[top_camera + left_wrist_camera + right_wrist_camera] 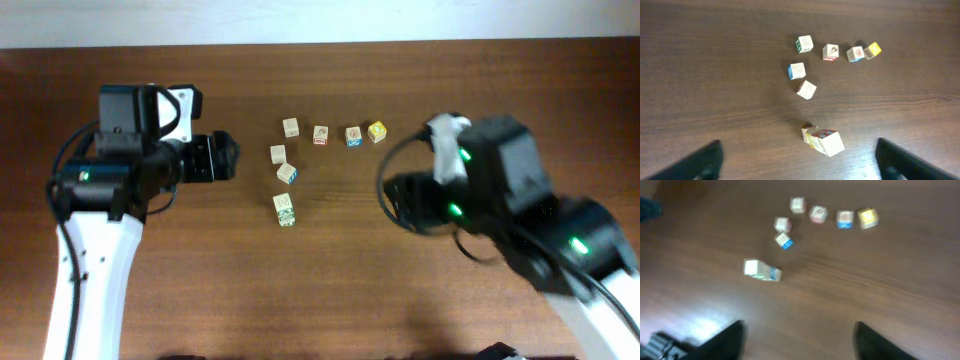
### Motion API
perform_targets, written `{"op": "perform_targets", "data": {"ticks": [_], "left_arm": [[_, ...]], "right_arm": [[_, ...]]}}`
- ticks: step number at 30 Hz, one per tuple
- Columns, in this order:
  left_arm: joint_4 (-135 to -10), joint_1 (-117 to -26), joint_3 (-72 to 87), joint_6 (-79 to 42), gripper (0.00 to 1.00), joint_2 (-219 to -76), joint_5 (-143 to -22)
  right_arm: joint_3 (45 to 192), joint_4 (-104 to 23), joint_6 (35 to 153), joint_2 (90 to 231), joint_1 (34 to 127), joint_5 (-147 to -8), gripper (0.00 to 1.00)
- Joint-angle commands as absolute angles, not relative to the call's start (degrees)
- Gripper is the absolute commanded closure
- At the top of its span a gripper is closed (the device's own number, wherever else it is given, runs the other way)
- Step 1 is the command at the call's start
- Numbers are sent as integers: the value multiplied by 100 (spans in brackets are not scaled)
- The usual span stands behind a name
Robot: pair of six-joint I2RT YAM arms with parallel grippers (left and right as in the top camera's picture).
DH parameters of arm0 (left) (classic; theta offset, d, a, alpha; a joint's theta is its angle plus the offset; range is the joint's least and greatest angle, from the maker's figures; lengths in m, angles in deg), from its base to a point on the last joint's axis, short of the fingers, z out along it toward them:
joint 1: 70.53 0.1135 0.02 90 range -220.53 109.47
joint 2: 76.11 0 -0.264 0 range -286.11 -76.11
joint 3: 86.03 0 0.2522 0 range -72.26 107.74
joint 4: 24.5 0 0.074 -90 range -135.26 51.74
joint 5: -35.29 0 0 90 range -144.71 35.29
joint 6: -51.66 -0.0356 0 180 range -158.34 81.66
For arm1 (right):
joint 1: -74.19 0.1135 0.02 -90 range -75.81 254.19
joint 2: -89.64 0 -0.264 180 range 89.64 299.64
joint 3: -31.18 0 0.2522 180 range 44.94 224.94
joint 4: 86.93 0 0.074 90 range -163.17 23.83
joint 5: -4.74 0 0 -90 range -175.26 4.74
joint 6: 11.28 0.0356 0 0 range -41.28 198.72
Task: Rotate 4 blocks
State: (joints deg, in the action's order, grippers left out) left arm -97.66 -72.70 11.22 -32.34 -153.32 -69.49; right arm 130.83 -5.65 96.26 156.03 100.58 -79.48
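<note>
Your left gripper (799,147) was wide, with nothing between its fingers. Your right gripper (800,330) was wide too, and it held nothing. Each hung above the worktop (200,300), one on each side of the pair of blocks (284,209). Neither touched a block.

That pair was nearest to you. It was two blocks touching, but I could not tell for sure whether one was stacked on the other. Just past the pair sat a blue-edged block (287,173), turned askew. A little farther from the pair sat a pale block (278,153). Farthest from the pair ran a row of four: the end block (290,126), the red-marked block (320,134), the blue-marked block (353,136) and the yellow block (376,131). The last two touched, or nearly did.

I think you were between turns, with no block in hand. For the next one, you would need to pick one block, come down with a finger on each side, close softly, twist, and let go. The blocks were tiny and close, so a wide gripper could bump a neighbour.

There was no box, tray or bowl to see. Every block outside the pair lay bare on the worktop.
</note>
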Motion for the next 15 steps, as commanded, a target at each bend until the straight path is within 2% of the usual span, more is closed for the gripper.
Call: {"op": "perform_targets", "data": {"ticks": [1, 5, 11, 13, 15], "left_arm": [[-9761, -7259, 1168, -3350, 1, -15106, -6973], [-9761, -7259, 1168, -3350, 1, -15109, -6973], [-9761, -7259, 1168, -3350, 1, -15109, -6973], [-9764, -7259, 1168, -3350, 1, -15109, -6973], [-9761, -7262, 1168, -3350, 1, -15109, -6973]], "right_arm": [[13142, -44, 9547, 14781, 10062, -8597, 2], [13142, 343, 9547, 14088, 10065, -8597, 2], [13081, 393, 9289, 14029, 10075, -9005, 2], [12646, -368, 9178, 13874, 9809, -9580, 2], [11479, -1552, 8419, 13188, 8961, -8833, 2]]}}
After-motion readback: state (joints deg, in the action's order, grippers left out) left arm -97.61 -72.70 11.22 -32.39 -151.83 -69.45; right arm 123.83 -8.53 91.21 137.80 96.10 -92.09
